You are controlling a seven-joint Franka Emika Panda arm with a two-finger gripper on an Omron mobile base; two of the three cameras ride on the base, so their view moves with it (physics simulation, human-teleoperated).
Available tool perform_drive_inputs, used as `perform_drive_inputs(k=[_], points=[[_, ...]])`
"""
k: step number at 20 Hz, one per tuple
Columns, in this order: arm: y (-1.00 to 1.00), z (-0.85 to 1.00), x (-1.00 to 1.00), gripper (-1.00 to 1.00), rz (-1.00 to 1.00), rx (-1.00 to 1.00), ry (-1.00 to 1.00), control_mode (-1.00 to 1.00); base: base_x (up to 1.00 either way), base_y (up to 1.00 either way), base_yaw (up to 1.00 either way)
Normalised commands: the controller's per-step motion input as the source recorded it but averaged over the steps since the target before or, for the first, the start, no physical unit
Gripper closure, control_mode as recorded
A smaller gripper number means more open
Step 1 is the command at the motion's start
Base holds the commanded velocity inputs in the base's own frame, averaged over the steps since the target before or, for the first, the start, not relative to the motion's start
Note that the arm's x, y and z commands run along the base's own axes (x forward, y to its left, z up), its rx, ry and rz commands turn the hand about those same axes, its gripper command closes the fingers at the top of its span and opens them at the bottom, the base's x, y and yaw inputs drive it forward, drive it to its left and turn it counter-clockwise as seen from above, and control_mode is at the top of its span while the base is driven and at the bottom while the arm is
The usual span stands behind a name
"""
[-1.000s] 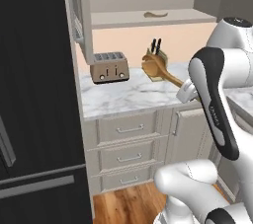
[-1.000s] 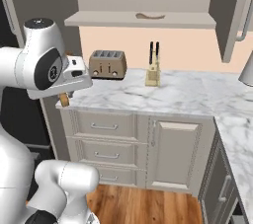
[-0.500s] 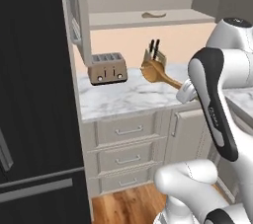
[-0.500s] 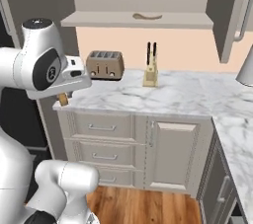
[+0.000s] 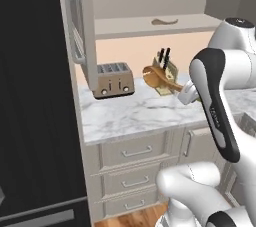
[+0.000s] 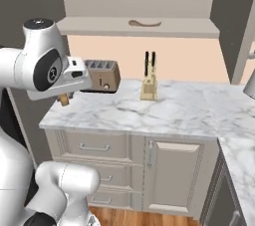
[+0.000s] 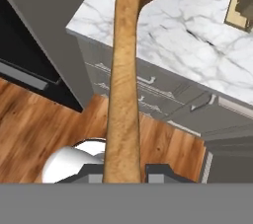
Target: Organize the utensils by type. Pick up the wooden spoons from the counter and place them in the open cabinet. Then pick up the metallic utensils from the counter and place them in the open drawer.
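Observation:
My gripper [image 7: 123, 172] is shut on the handle of a wooden spoon [image 7: 123, 85], which runs straight up the hand view. From the left base view the spoon [image 5: 161, 78] hangs above the counter [image 5: 125, 113], its bowl toward the toaster, held by the gripper [image 5: 184, 92]. Its butt end [image 6: 63, 99] pokes out under the gripper [image 6: 67, 94] in the right base view. Above, the open cabinet [image 5: 125, 27] has another wooden spoon [image 5: 165, 21] lying on its shelf [image 6: 99, 27]. The metallic utensils and the open drawer are out of view.
A brown toaster [image 5: 114, 79] and a knife block [image 5: 169, 69] stand on the counter [image 6: 164, 113] near the wall. The open cabinet door [image 5: 80, 26] juts out at the left, beside a tall black fridge [image 5: 30, 96]. Below are drawer fronts [image 6: 94, 146].
The whole picture has shifted slightly, so the camera has moved. The spoon stays in my gripper, its bowl a little nearer the toaster.

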Motion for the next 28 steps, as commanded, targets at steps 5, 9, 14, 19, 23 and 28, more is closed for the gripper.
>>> perform_drive_inputs(k=[5, 9, 14, 19, 23, 28], points=[[0.0, 0.0, 0.0, 1.0, 0.0, 0.0, 0.0, 1.0, 0.35, -0.23, 0.11], [0.0, 0.0, 0.0, 1.0, 0.0, 0.0, 0.0, 1.0, 0.23, -0.24, 0.08], [0.0, 0.0, 0.0, 1.0, 0.0, 0.0, 0.0, 1.0, 0.57, -0.53, -0.01], [0.0, 0.0, 0.0, 1.0, 0.0, 0.0, 0.0, 1.0, 0.78, -0.34, -0.06], [0.0, 0.0, 0.0, 1.0, 0.0, 0.0, 0.0, 1.0, 0.56, -0.12, 0.0], [0.0, 0.0, 0.0, 1.0, 0.0, 0.0, 0.0, 1.0, 0.25, -0.11, 0.0]])
